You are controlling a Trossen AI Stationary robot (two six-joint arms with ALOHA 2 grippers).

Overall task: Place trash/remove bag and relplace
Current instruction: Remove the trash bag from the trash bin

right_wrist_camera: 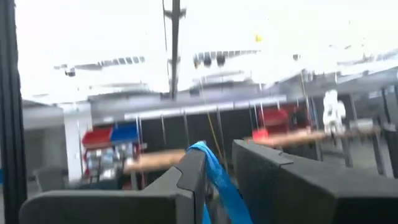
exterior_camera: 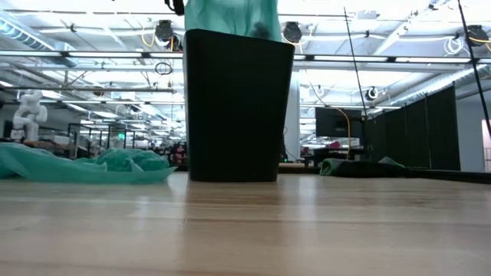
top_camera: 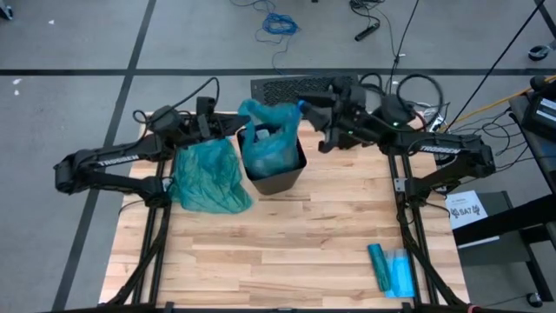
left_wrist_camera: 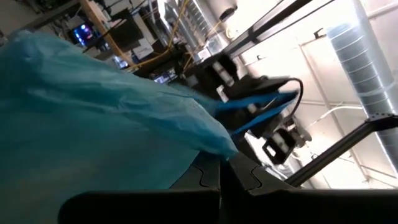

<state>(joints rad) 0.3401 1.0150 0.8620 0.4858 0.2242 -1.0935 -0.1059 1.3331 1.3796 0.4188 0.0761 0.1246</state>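
While gripping the bag [top_camera: 269, 139], both pincers stand raised.

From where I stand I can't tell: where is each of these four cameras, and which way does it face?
High view: overhead, looking down on the table, black bin and both arms.
Low view: at tabletop height, facing the bin; no arm shows.
Left wrist view: on the left arm, its shut tool pinching the teal bag.
Right wrist view: on the right arm, its tool gripping bag plastic.
Shared: both wrist views show that bag.
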